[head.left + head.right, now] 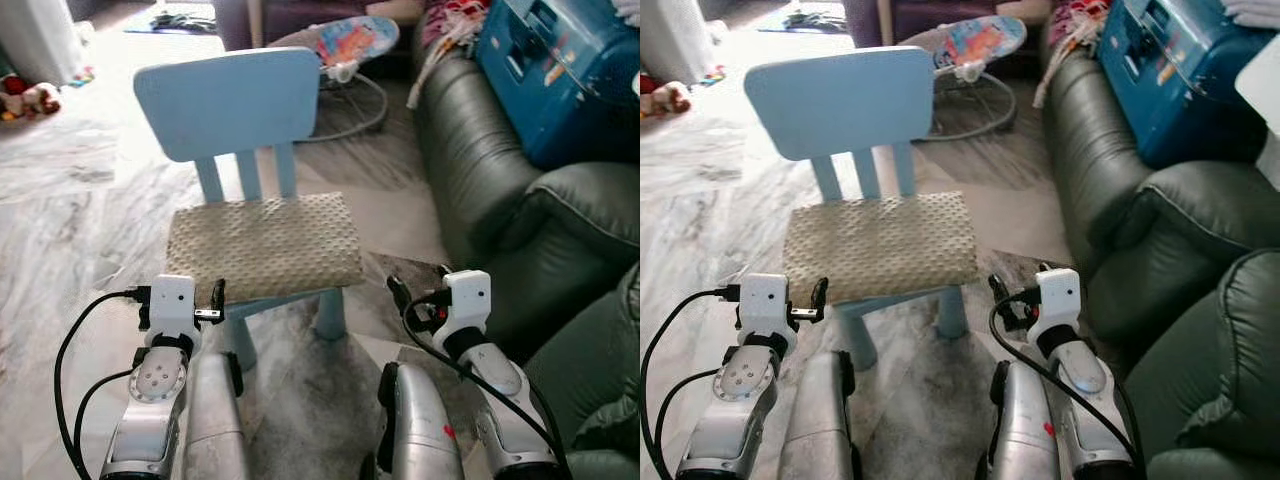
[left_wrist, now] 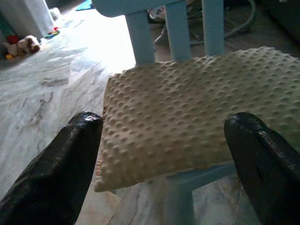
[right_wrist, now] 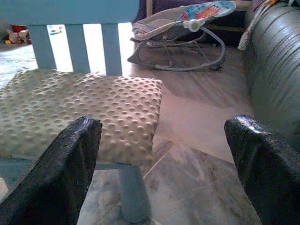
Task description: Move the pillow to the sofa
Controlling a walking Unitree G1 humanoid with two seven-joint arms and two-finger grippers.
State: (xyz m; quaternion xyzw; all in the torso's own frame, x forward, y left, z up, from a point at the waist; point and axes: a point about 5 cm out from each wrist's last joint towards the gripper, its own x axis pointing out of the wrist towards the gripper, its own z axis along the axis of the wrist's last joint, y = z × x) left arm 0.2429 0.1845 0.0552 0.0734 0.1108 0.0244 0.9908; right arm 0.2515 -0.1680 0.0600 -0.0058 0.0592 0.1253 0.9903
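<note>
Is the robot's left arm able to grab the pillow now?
Probably yes. The left gripper is open, aimed at the pillow on the chair, with nothing between them.

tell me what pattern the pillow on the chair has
Beige pillow with raised dots, clearest in the left wrist view.

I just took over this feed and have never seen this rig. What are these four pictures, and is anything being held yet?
The two wide pictures come from the humanoid robot's head camera, looking down at its own silver arms. The other two come from wrist cameras looking along each gripper's black fingers. The left gripper and right gripper are both open and hold nothing. Ahead, the beige dimpled pillow lies on the seat of the light blue child's chair. The dark green leather sofa stands to the robot's right, with a blue plastic case on it.
</note>
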